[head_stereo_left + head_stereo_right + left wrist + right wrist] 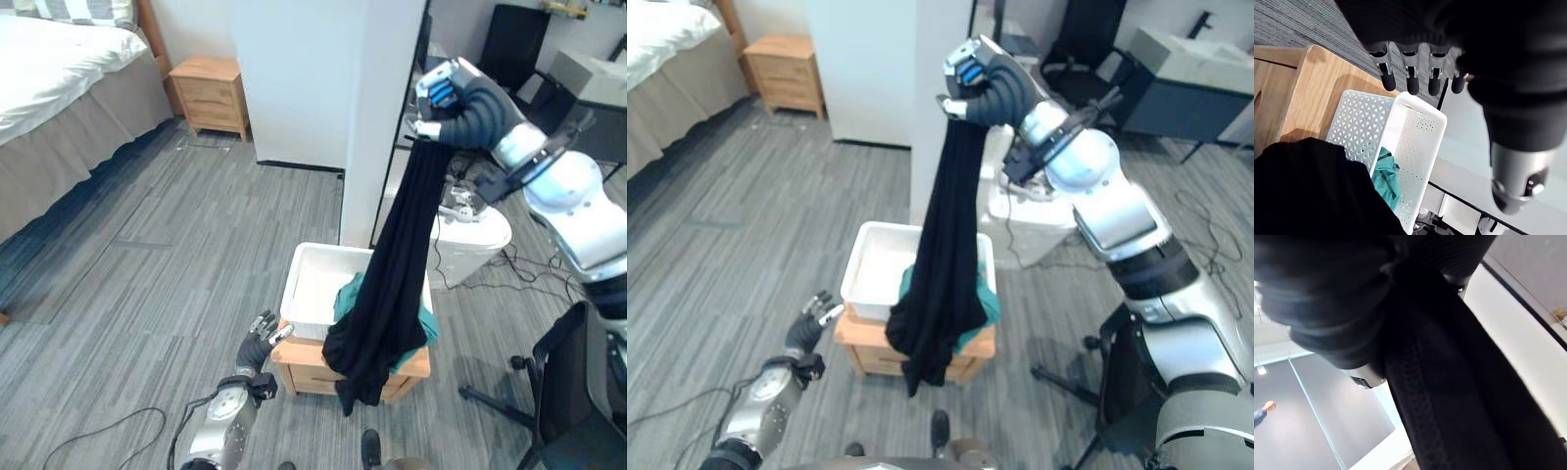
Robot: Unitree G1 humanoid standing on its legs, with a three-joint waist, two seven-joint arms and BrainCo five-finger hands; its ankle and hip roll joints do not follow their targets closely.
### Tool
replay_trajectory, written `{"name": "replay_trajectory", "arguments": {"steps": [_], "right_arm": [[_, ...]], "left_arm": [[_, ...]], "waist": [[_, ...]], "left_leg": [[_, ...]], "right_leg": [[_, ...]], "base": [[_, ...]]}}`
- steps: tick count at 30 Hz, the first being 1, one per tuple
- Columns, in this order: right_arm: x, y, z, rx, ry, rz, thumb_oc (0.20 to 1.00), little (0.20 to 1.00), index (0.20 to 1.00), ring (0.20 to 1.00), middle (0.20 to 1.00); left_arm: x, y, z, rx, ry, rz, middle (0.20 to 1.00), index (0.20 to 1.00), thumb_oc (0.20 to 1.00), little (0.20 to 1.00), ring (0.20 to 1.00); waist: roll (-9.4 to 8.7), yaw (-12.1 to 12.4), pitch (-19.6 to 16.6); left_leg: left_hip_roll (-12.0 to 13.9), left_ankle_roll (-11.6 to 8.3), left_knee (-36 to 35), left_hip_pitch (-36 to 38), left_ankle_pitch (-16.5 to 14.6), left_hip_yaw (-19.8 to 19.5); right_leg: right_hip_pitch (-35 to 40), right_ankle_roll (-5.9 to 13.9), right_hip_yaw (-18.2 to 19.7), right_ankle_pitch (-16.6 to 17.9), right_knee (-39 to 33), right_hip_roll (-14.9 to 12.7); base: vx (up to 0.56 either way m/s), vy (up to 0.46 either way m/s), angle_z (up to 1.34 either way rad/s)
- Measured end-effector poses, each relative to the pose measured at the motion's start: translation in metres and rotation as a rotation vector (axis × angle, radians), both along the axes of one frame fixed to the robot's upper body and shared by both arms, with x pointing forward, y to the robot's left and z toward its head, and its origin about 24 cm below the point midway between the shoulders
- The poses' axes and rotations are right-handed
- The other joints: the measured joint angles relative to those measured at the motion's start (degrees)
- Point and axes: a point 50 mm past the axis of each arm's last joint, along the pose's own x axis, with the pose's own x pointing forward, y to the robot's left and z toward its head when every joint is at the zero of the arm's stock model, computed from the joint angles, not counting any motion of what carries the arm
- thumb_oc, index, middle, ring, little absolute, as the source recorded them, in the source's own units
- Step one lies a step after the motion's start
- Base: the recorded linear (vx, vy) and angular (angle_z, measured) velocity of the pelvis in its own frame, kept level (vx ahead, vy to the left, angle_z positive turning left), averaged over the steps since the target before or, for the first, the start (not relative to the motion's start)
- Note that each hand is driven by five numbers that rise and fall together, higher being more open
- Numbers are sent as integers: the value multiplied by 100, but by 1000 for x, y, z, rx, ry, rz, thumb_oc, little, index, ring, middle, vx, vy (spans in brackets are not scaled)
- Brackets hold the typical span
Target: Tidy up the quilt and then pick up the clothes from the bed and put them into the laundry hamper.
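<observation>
White laundry hamper (306,294) holds teal clothing (351,294); right robot hand (443,106) grips black garment (392,274) above it.

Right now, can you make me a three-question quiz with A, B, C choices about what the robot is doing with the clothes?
1. Where does the black garment hang?
A. Over the white hamper
B. On the bed
C. On the nightstand

2. What colour is the cloth lying in the hamper?
A. Red
B. Teal green
C. Yellow

3. What is the right hand doing?
A. Resting open
B. Pushing the hamper
C. Gripping the black garment

Answers:
1 A: the black garment droops from above onto the white hamper's edge.
2 B: the teal cloth peeks out beside it.
3 C: the right hand has its fingers closed on the garment's top; the left hand stays open down low.
</observation>
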Motion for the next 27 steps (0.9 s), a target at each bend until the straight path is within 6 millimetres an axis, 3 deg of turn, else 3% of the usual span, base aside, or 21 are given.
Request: {"name": "replay_trajectory", "arguments": {"steps": [7,13,20,24,27], "right_arm": [[24,-20,8,-9,-42,-154,200,200,200,200,200],[22,-31,13,-72,-129,-215,200,200,200,200,200],[27,-49,16,-274,-211,-342,200,200,200,200,200],[27,-65,36,-231,-235,-451,200,200,200,200,200],[42,-78,34,-186,-156,-550,200,200,200,200,200]], "left_arm": [[-16,15,-11,19,69,48,1000,1000,1000,1000,1000],[-40,31,-21,35,131,104,1000,1000,1000,1000,1000],[-47,27,-29,17,162,95,1000,1000,1000,1000,1000],[-52,36,-30,47,178,65,1000,1000,1000,1000,1000],[-40,39,-20,73,134,36,1000,1000,1000,1000,1000]], "waist": [[-83,351,-62],[-86,548,-64],[-89,601,-64],[-87,660,-15],[26,777,203]], "left_leg": [[-65,-24,0,-70,-32,-86],[-47,-27,-24,-287,-35,-77],[33,-34,-34,-458,7,-103],[62,-134,4,-739,145,-109],[81,-140,3,-1040,259,-65]], "right_leg": [[-8,-41,-175,-77,-1,-82],[-171,-65,-230,-94,-1,-138],[-181,-93,-511,-115,-1,-155],[-468,-95,-623,-115,-5,-143],[-803,-53,-597,-57,-19,-128]], "base": [[191,-38,11],[184,-22,3],[153,-78,19],[-48,-221,15],[-326,-154,-6]]}}
